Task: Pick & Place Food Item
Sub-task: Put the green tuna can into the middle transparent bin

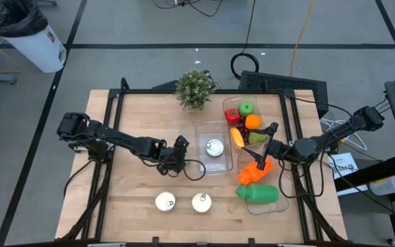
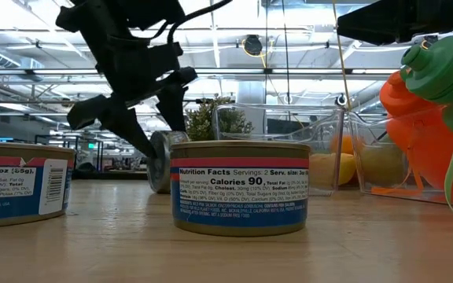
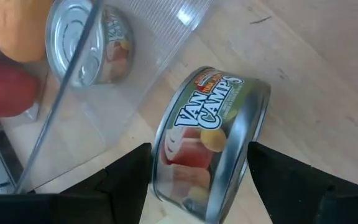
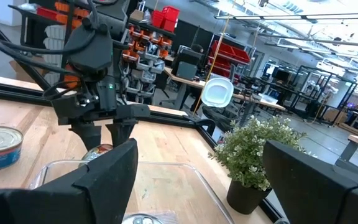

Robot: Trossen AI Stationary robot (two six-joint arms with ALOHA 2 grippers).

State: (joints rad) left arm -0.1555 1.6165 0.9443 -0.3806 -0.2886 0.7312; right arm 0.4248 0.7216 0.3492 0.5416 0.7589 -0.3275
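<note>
My left gripper is at mid-table, slanting down, closing on a Van Camp's food can turned on edge. Right beside it stands a clear tub with a second can lying flat in it. Whether the first can's lower rim touches the table I cannot tell. My right gripper hovers open over the fruit tub, with nothing between its fingers. My left gripper is closing on the can between its two fingers, one finger at one flat end and the other at the opposite end. The fingers come slanting down from the table's left. The can stands on edge, its label wall facing up.
Two more cans stand near the front edge. A tub at the right holds an orange bottle and a green bottle. The fruit tub holds several fruits. A potted plant stands at the far edge.
</note>
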